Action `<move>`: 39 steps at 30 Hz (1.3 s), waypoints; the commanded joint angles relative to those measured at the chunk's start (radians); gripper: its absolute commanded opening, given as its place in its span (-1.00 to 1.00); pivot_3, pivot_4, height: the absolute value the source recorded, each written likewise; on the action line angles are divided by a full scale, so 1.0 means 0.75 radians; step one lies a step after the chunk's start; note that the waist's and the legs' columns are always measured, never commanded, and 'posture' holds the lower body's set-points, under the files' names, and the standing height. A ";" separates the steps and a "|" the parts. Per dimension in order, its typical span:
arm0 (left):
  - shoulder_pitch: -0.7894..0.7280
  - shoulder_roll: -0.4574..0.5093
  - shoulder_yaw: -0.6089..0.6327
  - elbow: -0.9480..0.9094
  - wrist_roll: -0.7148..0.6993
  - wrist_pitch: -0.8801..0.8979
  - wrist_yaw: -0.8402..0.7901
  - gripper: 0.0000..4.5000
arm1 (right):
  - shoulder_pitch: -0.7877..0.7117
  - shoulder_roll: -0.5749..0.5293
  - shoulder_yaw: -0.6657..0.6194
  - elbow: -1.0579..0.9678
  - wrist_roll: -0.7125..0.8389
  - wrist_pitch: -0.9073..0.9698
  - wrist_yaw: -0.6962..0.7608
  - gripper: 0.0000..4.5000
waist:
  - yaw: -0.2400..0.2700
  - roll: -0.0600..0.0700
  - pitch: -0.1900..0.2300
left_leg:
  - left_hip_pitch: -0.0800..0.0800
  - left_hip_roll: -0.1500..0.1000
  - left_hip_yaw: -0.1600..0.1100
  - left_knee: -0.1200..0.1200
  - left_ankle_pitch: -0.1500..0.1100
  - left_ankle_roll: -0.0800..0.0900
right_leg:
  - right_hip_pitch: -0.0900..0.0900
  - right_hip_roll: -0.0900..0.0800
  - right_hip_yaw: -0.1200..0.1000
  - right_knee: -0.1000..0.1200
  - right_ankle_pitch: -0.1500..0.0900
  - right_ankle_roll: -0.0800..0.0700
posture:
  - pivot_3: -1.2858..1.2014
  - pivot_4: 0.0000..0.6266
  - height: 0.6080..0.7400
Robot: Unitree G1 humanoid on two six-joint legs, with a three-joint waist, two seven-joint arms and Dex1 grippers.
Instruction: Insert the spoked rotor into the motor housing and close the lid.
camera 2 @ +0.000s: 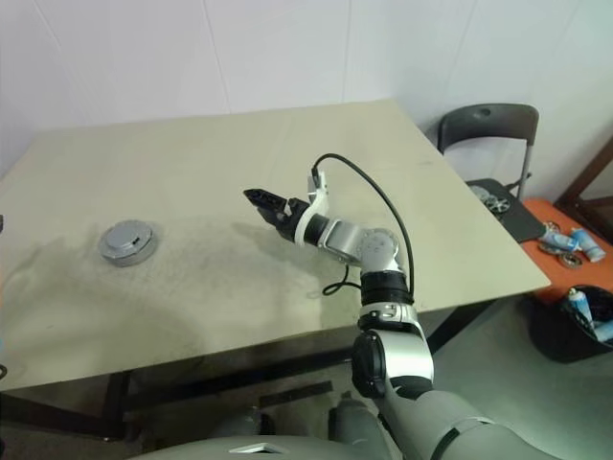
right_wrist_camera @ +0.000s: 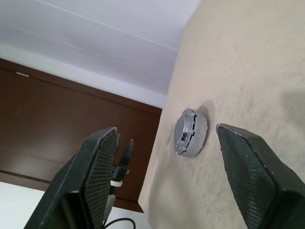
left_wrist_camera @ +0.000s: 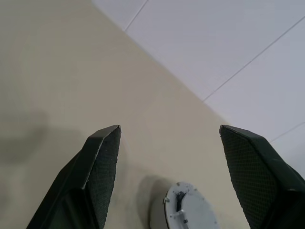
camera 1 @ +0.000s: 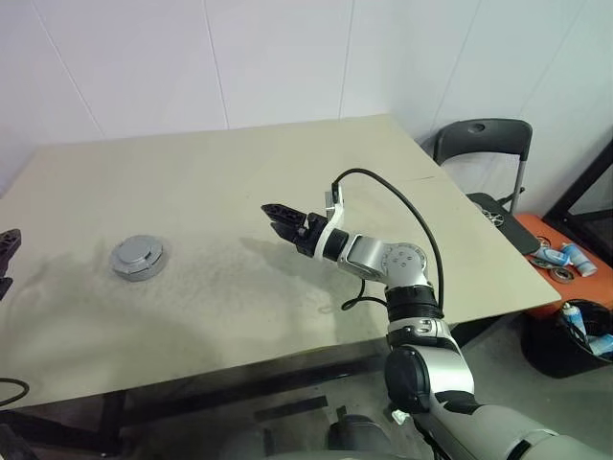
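Two pincers are seen over a beige worktop (camera 1: 239, 192), and neither one is grasping anything. The right pincer (camera 1: 278, 218) is held above the middle of the worktop, pointing toward the robot's left; its black fingers (right_wrist_camera: 97, 164) are spread apart with nothing between them. The left pincer (camera 1: 6, 251) is seen at the far left edge of the head view, over the worktop's left side; in its wrist view its two fingers (left_wrist_camera: 102, 162) are parted wide and are empty.

On the left part of the worktop, the motor housing (camera 1: 139, 258) is found as a short round silver body, with the lid (camera 1: 137, 251) seated on top of it as a flat grey disc with a raised centre. The assembly is well apart from the right pincer and nearer to the left one, though it is touched by neither. In the right wrist view the closed unit (right_wrist_camera: 189, 132) is seen between the two fingers, farther along the worktop, with the left pincer beyond it at the worktop's edge. The spoked rotor cannot be made out; whether it lies inside the closed housing cannot be told.

Beyond the worktop's right side, a dark folding chair (camera 1: 484, 144) is placed against the white wall.
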 commanded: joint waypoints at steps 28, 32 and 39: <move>0.020 -0.332 -0.763 -1.127 0.240 0.169 -0.155 0.56 | 0.265 -0.547 0.593 -0.703 -0.509 -0.245 0.381 0.55 | -0.002 -0.009 -0.006 | -0.009 0.002 0.010 0.008 0.001 0.001 | -0.010 0.012 0.006 0.004 0.004 0.005 | 0.03 -1.00 1.00; 0.003 -0.321 -0.733 -1.117 0.231 0.159 -0.171 0.56 | 0.248 -0.514 0.578 -0.682 -0.509 -0.242 0.377 0.55 | 0.007 -0.009 -0.006 | -0.007 0.002 0.010 0.010 0.001 0.001 | -0.007 0.014 0.006 0.004 0.005 0.005 | 0.03 -1.00 1.00; -0.010 -0.332 -0.684 -1.100 0.223 0.147 -0.161 0.56 | 0.221 -0.461 0.626 -0.655 -0.548 -0.261 0.398 0.55 | 0.028 -0.009 -0.006 | -0.006 0.002 0.010 0.009 0.001 0.001 | -0.006 0.015 0.006 0.003 0.005 0.005 | 0.03 -1.00 1.00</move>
